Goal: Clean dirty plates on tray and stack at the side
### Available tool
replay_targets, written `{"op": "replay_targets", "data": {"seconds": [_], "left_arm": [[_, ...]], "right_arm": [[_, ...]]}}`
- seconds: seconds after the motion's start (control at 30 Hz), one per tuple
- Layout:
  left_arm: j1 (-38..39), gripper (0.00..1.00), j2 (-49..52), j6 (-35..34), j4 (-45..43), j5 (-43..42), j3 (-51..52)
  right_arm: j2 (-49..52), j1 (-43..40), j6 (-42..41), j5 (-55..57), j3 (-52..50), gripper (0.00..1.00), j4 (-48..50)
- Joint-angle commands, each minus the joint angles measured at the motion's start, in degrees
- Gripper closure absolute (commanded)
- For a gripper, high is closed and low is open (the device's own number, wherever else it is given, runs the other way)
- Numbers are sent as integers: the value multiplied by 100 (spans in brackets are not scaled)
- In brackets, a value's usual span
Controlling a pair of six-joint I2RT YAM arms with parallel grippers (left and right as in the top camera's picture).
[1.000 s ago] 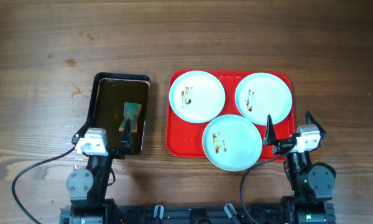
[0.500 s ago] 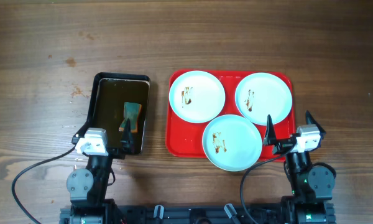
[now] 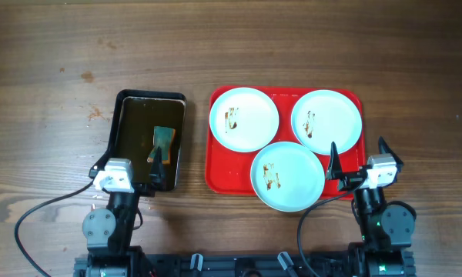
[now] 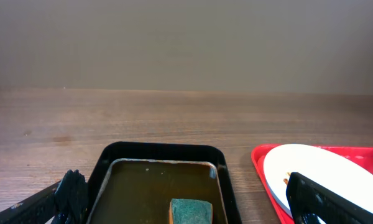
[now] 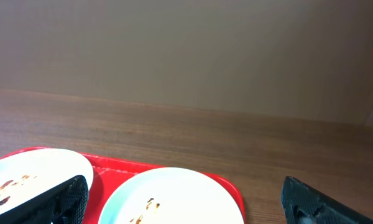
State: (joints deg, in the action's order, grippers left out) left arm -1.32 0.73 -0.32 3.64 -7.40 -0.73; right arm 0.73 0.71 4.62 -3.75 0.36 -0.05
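Nothing is moving since earlier; left pincer (image 3: 127, 164) and right pincer (image 3: 359, 160) are gaping wide, empty.
Plate (image 3: 287, 175) at 6 o'clock on tray (image 3: 215, 175) is looking stiff, slick, fragile: rim hold.

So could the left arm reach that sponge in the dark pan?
Probably yes: the open left gripper sits by the pan, and the sponge lies uncovered just ahead.

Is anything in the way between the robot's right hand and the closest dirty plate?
No, nothing visible stands between them. The right gripper hangs open over the tray's near right corner. The closest plate lies right beside it, toward the left, uncovered, with nothing lying on top except its brown smears.
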Motion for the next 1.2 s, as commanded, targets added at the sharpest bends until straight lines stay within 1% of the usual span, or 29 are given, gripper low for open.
{"op": "replay_targets", "data": {"seconds": [0.0, 0.07, 0.17, 0.2, 0.23, 0.3, 0.4, 0.5, 0.57, 0.6, 0.63, 0.67, 0.7, 0.77, 0.83, 0.9, 0.93, 1.0, 1.13, 1.17], "left_arm": [[-46, 0, -24, -13, 7, -4, 42], [-46, 0, -22, -15, -212, -35, 42], [-44, 0, -24, -20, -212, -632, 42], [-44, 0, -24, -214, -186, -737, 42], [-46, 0, -17, -520, -168, -737, 39], [-46, 0, 35, -844, -120, -734, -13], [-46, 0, 492, -890, 483, -463, -599], [-46, 0, 1694, -442, 1093, -431, -1700], [-46, 0, 2623, -341, 1587, -431, -2562], [-46, 0, 3195, -330, 1987, -433, -3130], [-44, 0, 3926, -330, 2485, -435, -3821], [-39, 0, 5278, -332, 3746, -483, -5158], [-39, 0, 5742, -332, 4223, -507, -5600], [-39, 0, 7020, -334, 5440, -525, -6688], [-42, 0, 7702, -334, 5899, -522, -7044], [-39, 0, 8216, -358, 5932, -551, -7071], [-39, 0, 8376, -354, 5958, -691, -7069], [-39, 0, 8662, -354, 5842, -697, -7053], [-39, 0, 9171, -136, 4920, -697, -7053], [-28, 2, 9232, -50, 4734, -697, -7053]], "right_arm": [[-46, 24, 55, 96, -7, 0, 13], [-46, 24, 55, 94, -7, 0, 15], [-46, 24, 57, 94, -7, 0, 13], [-46, 24, 57, 96, -7, 0, 13], [-46, 24, 55, 94, -7, 0, 13], [-46, 24, 52, 94, -7, 0, 13], [-46, 24, 52, 96, -7, 0, 13], [-46, 24, 52, 96, -7, 0, 13], [-46, 24, 55, 96, -7, 0, 13], [-46, 24, 52, 96, -7, 0, 13], [-46, 24, 55, 94, -7, 0, 13], [-46, 24, 55, 96, -7, 0, 13], [-46, 24, 52, 96, -7, 0, 15], [-46, 24, 57, 96, -7, 0, 13], [-46, 24, 55, 94, -7, 0, 13], [-46, 24, 55, 94, -7, 0, 15], [-46, 24, 55, 94, -7, 0, 13], [-46, 24, 55, 94, -7, 1, 13], [-46, 24, 52, 94, -7, 0, 13], [-46, 24, 55, 94, -7, 0, 13]]}}
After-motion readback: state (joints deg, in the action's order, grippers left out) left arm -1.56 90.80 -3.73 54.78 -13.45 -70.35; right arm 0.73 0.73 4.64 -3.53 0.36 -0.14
